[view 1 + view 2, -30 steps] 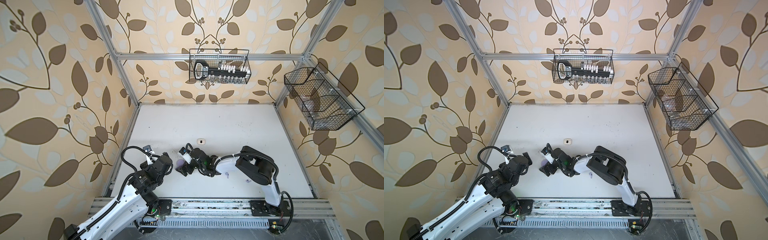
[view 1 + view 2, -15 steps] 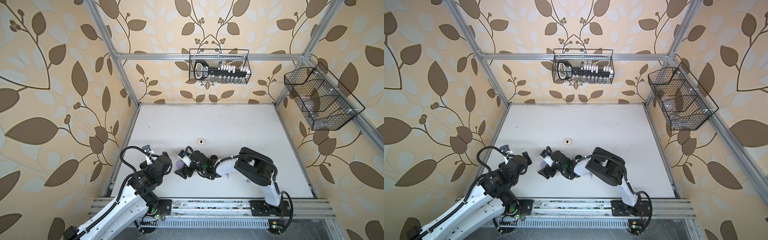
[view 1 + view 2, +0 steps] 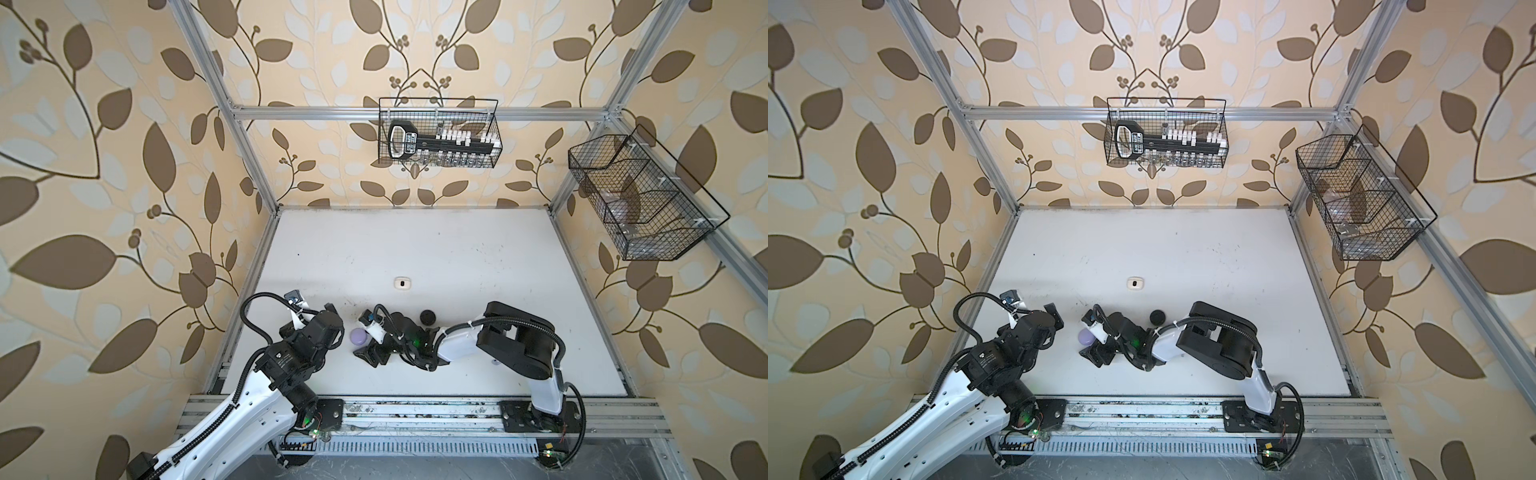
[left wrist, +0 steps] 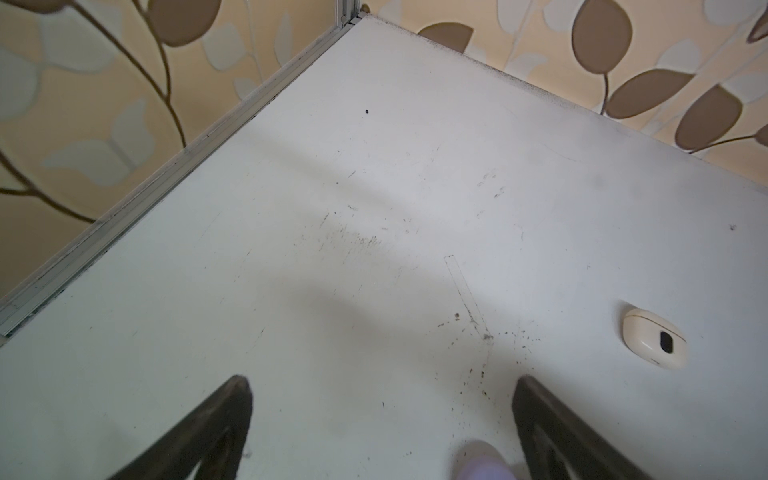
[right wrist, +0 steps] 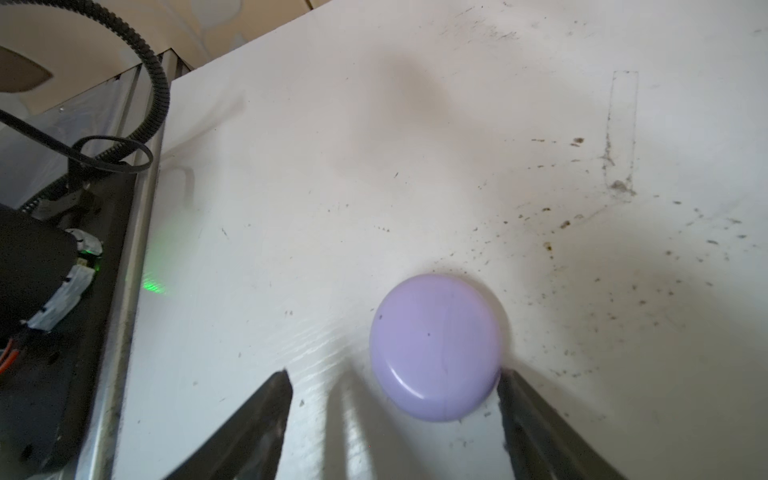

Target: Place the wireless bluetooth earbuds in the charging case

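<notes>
Centre your right gripper (image 5: 394, 376) on the lavender case (image 5: 436, 347) before squeezing: jaws open, one beside its edge. Left gripper (image 4: 382, 380) open, empty, near the case.

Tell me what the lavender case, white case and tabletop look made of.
Lavender case: probably moulded plastic, satin; a bright highlight runs along its rim. White case: probably glossy plastic; seam line, soft sheen. Tabletop: white painted or laminated board, matte; scuffs and dark specks.
</notes>
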You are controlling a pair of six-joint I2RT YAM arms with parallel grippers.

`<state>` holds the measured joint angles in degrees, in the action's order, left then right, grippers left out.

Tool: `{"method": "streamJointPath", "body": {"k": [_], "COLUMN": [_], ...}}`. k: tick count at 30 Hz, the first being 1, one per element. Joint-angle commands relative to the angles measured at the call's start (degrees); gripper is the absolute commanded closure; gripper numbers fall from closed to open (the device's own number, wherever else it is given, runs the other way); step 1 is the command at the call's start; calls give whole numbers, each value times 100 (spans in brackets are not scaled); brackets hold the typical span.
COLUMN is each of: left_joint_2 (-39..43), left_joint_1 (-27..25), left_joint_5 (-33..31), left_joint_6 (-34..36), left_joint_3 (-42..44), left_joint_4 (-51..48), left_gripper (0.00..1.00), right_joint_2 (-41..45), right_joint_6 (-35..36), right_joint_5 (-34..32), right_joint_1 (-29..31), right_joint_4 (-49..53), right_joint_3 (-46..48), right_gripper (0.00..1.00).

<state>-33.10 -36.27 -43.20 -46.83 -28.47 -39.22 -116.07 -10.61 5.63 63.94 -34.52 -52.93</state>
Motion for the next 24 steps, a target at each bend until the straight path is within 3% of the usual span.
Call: {"method": "streamJointPath", "body": {"k": [1, 8, 18, 24], "left_joint_2": [41, 51, 58, 58], "left_joint_1": [51, 58, 52, 54], "left_joint_5": [-93, -83, -79, -78], "left_joint_6": [-9, -11, -11, -11], "left_joint_3": [-4, -6, 6, 6], "left_joint_4": [2, -2, 7, 11], "left_gripper": [1, 1, 1, 1], "right_joint_2": [181, -147, -595, -760], "right_joint_6": [166, 442, 569, 565], "right_joint_5": [-472, -993, -428, -462], "right_joint_1": [143, 106, -25, -22], "right_joint_4": [84, 494, 531, 624], "right_joint_3": [74, -353, -715, -885], "right_gripper": [21, 20, 19, 24]}}
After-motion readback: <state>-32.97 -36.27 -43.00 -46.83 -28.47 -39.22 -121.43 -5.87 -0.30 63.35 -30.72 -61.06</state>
